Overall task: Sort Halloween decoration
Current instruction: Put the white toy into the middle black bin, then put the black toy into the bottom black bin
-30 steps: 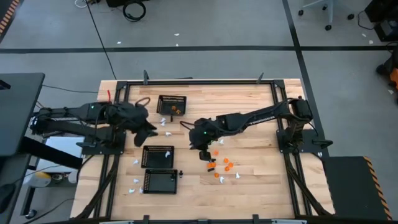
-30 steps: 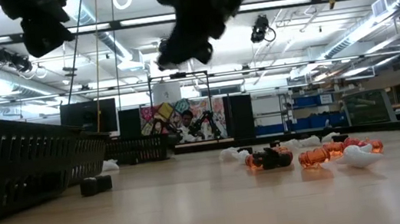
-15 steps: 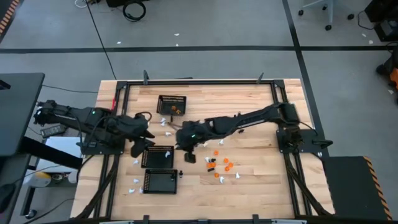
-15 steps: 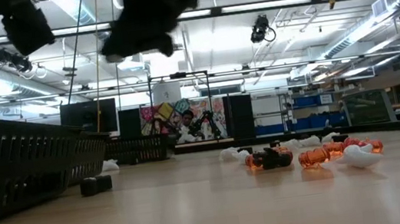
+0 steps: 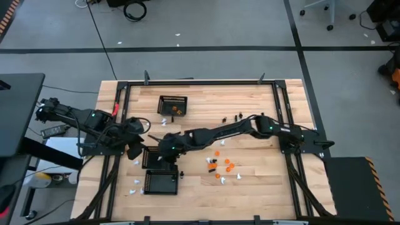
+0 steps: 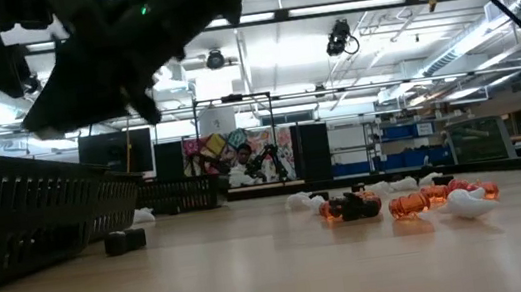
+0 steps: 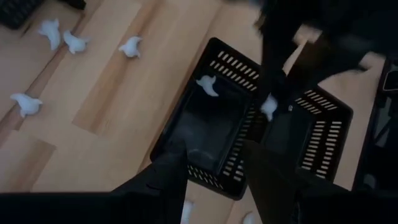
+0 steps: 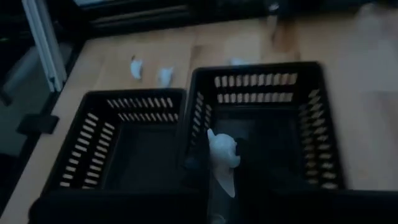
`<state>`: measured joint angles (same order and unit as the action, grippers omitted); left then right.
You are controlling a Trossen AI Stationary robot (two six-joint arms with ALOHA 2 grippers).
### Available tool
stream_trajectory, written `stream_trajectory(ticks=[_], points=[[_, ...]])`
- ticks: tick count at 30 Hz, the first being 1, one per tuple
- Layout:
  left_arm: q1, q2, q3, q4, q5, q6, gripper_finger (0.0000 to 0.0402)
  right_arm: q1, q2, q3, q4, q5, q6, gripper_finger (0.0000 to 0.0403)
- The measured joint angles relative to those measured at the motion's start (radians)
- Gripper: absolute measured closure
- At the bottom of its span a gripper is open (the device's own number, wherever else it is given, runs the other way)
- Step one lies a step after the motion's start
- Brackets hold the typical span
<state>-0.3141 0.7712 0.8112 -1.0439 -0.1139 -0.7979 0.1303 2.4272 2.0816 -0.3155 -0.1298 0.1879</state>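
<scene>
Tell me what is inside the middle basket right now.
One white piece lies inside the middle basket. The right gripper hangs over it holding another white piece. The arm covers part of the floor from above.

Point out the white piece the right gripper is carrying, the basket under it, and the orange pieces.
white piece (image 8: pixel 222 157), right wrist view, its body.
middle basket (image 8: pixel 264 96), right wrist view, far wall.
orange pieces (image 5: pixel 227 166), high view, one piece.

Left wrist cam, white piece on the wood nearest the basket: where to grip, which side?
Probably straight down from above, pinching across the rounded body of the white piece, not its thin pointed end. It lies flat on bare wood, clear of its neighbours and the basket.
</scene>
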Motion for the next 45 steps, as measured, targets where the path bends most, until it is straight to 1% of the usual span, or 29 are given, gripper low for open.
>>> stream_trajectory(ticks=[3,6,11,14,16,20,24,27,29,32,36,39,41,43,45], points=[[0.0,0.0,0.0,0.0,-0.019,-0.012,0.0239,-0.001,0.014,0.0,-0.032,-0.025,0.011,0.0328],[0.0,0.0,0.0,0.001,-0.042,-0.029,0.0239,-0.002,0.015,0.0,-0.051,0.003,-0.016,0.0324],[0.0,0.002,-0.001,0.0,-0.081,-0.057,0.0239,-0.003,0.017,-0.001,-0.071,0.01,-0.108,0.0324],[0.0,0.002,-0.001,0.0,-0.095,-0.072,0.0239,-0.006,0.017,-0.001,-0.095,0.037,-0.12,0.0321],[0.0,0.002,-0.001,0.001,-0.104,-0.08,0.0239,-0.014,0.019,-0.002,-0.109,0.026,-0.124,0.0316],[0.0,0.002,-0.001,0.0,-0.11,-0.092,0.0239,-0.036,0.027,-0.002,-0.119,-0.039,-0.119,0.0292],[0.0,0.002,-0.001,0.0,-0.11,-0.09,0.0239,-0.05,0.026,-0.002,-0.111,-0.046,-0.109,0.0258],[0.0,0.002,-0.001,0.0,-0.11,-0.082,0.0239,-0.055,0.011,-0.003,-0.143,-0.048,-0.102,0.0238],[0.0,0.002,-0.001,0.0,-0.11,-0.081,0.0239,-0.061,-0.018,-0.003,-0.182,-0.035,-0.103,0.0231],[0.0,0.002,-0.001,0.0,-0.114,-0.068,0.0239,-0.071,-0.066,-0.002,-0.218,0.03,-0.123,0.023],[0.0,0.002,-0.001,0.0,-0.158,-0.063,0.0239,-0.099,-0.103,-0.002,-0.208,0.082,-0.148,0.0233],[0.001,0.002,-0.001,0.001,-0.171,-0.066,0.0239,-0.135,-0.102,-0.002,-0.217,0.09,-0.128,0.0231],[0.001,0.002,-0.001,0.001,-0.171,-0.069,0.0239,-0.16,-0.077,-0.014,-0.214,0.068,-0.089,0.0225],[0.001,0.002,-0.001,0.001,-0.171,-0.071,0.0239,-0.184,-0.068,-0.046,-0.24,0.033,-0.074,0.0213],[0.0,0.002,-0.001,0.001,-0.171,-0.076,0.0239,-0.199,-0.073,-0.071,-0.238,0.033,-0.042,0.0198]])
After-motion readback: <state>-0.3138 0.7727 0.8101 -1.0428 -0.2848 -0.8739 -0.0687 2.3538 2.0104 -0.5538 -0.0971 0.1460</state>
